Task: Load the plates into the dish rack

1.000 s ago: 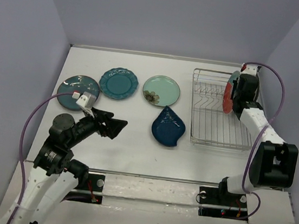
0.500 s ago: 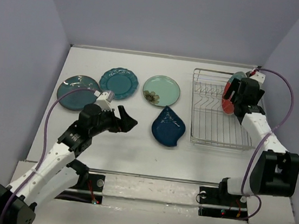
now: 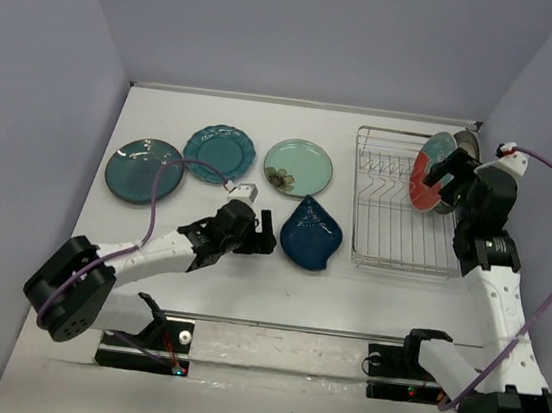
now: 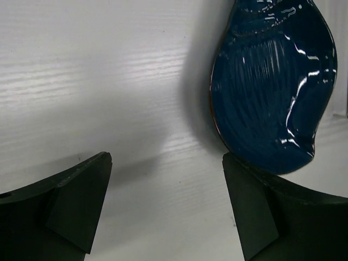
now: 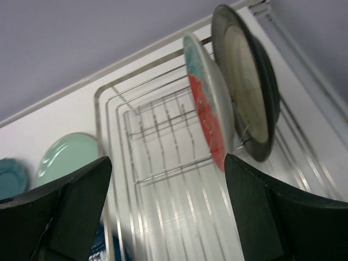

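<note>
The dark blue plate (image 4: 272,87) was seen to be glossy glazed ceramic, finely ribbed and streaked with highlights. The dish rack (image 5: 163,174) was made of thin bright metal wire. The table (image 4: 109,70) was finished in matt white with a faint grain.

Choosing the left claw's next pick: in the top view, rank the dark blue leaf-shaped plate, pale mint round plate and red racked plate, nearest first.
1. Dark blue leaf-shaped plate, just right of left claw.
2. Pale mint round plate, farther back.
3. Red plate, in wire rack, far right.
</note>
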Robot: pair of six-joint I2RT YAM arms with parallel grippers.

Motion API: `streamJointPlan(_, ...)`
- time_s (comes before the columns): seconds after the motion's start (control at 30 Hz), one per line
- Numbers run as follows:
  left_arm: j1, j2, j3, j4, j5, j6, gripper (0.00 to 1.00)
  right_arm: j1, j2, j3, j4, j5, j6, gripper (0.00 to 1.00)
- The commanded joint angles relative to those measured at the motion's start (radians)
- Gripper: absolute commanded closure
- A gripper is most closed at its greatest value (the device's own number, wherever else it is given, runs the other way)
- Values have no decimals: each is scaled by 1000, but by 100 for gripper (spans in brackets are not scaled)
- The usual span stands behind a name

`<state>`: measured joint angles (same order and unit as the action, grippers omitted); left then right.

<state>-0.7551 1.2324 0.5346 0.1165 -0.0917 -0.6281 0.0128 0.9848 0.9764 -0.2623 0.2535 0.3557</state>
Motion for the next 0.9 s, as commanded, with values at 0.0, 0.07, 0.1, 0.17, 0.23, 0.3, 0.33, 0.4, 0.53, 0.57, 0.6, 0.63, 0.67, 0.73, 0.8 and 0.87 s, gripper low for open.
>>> streamJointPlan(0.0,-6,131,119,123,-91,27,7,-1,-145,-113,32,-244,81,12)
streamJointPlan(0.07,-7,179,163,130,-79,28,9,-1,-185,-151,49,-298,92,12)
streamJointPlan(0.1,-10,217,175,146,-62,30,10,-1,-210,-177,51,-328,98,12)
streamJointPlan(0.17,-13,249,205,161,-53,27,12,-1,-227,-206,58,-367,107,13)
streamJointPlan(0.23,-19,301,220,182,-42,24,16,9,-239,-247,67,-408,115,13)
streamJointPlan(0.3,-21,344,257,180,-40,27,21,9,-244,-275,89,-428,121,13)
streamJointPlan(0.33,-21,386,268,176,-36,30,24,9,-244,-297,95,-442,123,13)
streamJointPlan(0.4,-29,432,295,175,-40,33,38,9,-251,-311,104,-467,127,13)
streamJointPlan(0.53,-35,457,295,169,-63,42,59,9,-285,-317,110,-562,169,14)
streamJointPlan(0.57,-35,457,285,169,-65,47,60,9,-293,-317,118,-583,180,15)
streamJointPlan(0.6,-35,458,281,167,-63,50,67,18,-299,-312,117,-615,193,15)
streamJointPlan(0.63,-36,455,277,166,-62,53,76,18,-304,-309,117,-628,198,15)
streamJointPlan(0.67,-36,449,265,163,-65,53,87,18,-308,-306,112,-640,201,15)
streamJointPlan(0.73,-36,400,240,166,-75,47,94,18,-308,-288,98,-678,201,17)
streamJointPlan(0.8,-36,313,194,167,-77,42,94,29,-308,-266,68,-715,190,17)
streamJointPlan(0.87,-36,238,148,154,-75,42,94,38,-311,-259,46,-746,187,17)
